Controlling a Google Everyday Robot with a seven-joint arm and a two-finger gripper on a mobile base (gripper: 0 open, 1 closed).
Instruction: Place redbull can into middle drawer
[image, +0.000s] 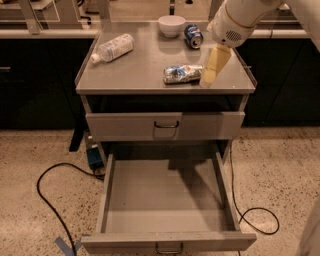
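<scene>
The redbull can (182, 73), silver and blue, lies on its side on the cabinet top (145, 70), near the front right. My gripper (207, 80) hangs down from the white arm at the upper right, its cream tip just to the right of the can, close to it or touching it. The middle drawer (170, 241) is pulled fully open below and nothing lies in it. The drawer above it (166, 125) is shut.
On the cabinet top there are also a clear plastic bottle (112, 48) lying at the back left, a white bowl (171, 25) and a dark blue can (193, 35) at the back. A black cable (47, 200) loops on the floor at the left, another (260, 220) at the right.
</scene>
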